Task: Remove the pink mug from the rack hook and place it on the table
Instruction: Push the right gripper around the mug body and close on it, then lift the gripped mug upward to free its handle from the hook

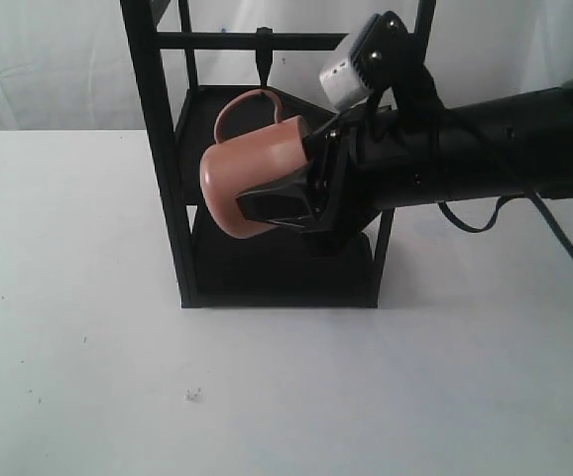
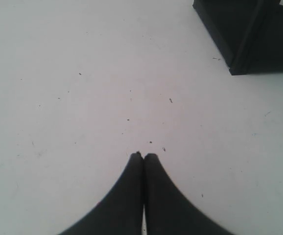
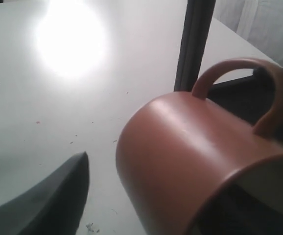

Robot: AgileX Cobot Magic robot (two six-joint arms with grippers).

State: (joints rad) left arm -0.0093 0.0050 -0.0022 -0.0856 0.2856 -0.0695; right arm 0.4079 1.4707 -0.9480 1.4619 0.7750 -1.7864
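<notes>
The pink mug (image 1: 252, 169) hangs in the air, tipped on its side with the handle up, still on the rack hook (image 1: 264, 58) by its handle. My right gripper (image 1: 262, 206) is part open around the pink mug: one black finger lies along its outer wall and the other reaches into its mouth, hidden. Up close in the right wrist view, the pink mug (image 3: 180, 147) fills the lower right of the frame, and the right gripper (image 3: 146, 196) shows only its outer finger (image 3: 58, 196). The left gripper (image 2: 144, 155) is shut and holds nothing, low over the table (image 2: 82, 73).
The black rack (image 1: 158, 149) stands on the table (image 1: 68, 297) right behind the mug, both shelves bare as far as I can see. A rack post (image 3: 194, 44) rises beside the handle. Its base corner (image 2: 239, 39) lies ahead of the left gripper. A small white crumb (image 1: 193, 395) lies in front.
</notes>
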